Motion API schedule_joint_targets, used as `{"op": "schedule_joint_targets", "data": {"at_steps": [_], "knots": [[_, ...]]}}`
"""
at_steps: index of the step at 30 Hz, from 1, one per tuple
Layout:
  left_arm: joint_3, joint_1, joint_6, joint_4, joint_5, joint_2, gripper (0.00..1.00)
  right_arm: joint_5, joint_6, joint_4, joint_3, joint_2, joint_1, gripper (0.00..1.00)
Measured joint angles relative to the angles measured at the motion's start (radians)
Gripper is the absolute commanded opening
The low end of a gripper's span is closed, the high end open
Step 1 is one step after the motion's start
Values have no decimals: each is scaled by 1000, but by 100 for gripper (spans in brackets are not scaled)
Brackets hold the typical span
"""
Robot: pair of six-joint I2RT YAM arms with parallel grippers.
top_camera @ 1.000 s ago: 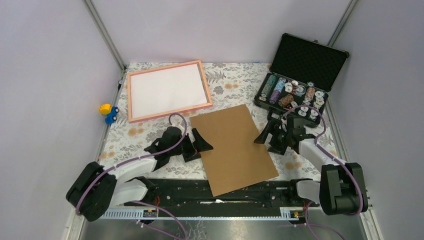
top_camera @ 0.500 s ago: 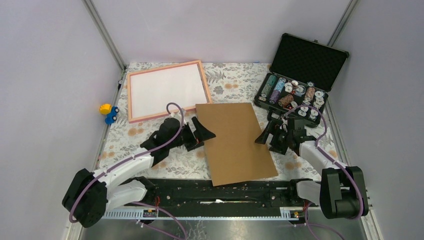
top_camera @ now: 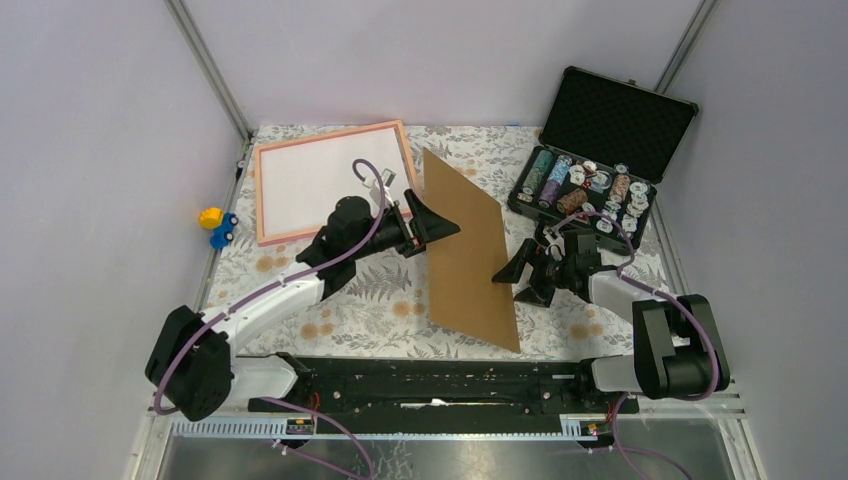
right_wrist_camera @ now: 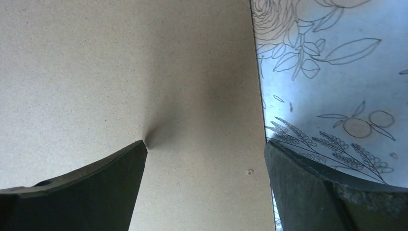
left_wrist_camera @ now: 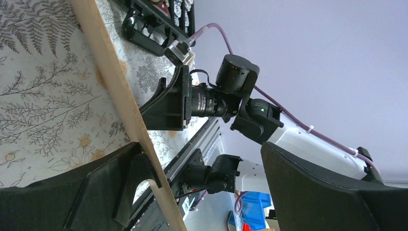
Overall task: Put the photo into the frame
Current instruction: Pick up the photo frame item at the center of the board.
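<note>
**A:** How do the left jaws stand?

**B:** The left gripper [top_camera: 432, 218] is spread wide. In its wrist view the board [left_wrist_camera: 120, 96] runs edge-on between the jaws. The thin edge lies against one finger [left_wrist_camera: 96, 192] and well apart from the other. Nothing is clamped; the board only leans on that finger.

**A:** And the right ones?

**B:** The right gripper [top_camera: 512, 283] is also wide open and grips nothing. One fingertip [right_wrist_camera: 130, 154] touches the board's brown face, with a small shadow at the contact. The board's side edge passes between the jaws, just inside the other finger. Past that edge is the flowered cloth [right_wrist_camera: 337, 72].

**A:** So how does the board sit?

**B:** It is tilted steeply. Its raised edge is at the left jaws and its low edge is on the cloth, near the right jaws. The two grippers face each other across it.

**A:** Where is the frame?

**B:** The pink frame [top_camera: 258, 195] lies flat on the cloth just behind the left jaws, on the side away from the board. Its nearest corner is close to that gripper's wrist. Inside it is a plain white face; I cannot tell whether that is the photo turned over.

**A:** Anything else?

**B:** An open black case [top_camera: 620, 120] holding rows of round pieces sits beyond the right jaws. A small yellow and blue toy [top_camera: 215, 225] lies well apart from the left jaws, past the frame.
</note>
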Motion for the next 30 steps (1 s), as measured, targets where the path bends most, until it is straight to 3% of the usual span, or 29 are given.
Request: {"op": "schedule_joint_targets", "data": {"at_steps": [10, 13, 16, 30], "knots": [[32, 9, 55, -151, -42, 48, 93, -35, 24, 27, 10, 37, 5, 100], [43, 10, 93, -220, -86, 48, 81, -48, 27, 42, 10, 51, 5, 100], [68, 11, 138, -300, -124, 48, 59, -54, 28, 49, 11, 56, 5, 100], [138, 13, 277, -498, -198, 50, 10, -49, 16, 50, 13, 56, 6, 100]]}}
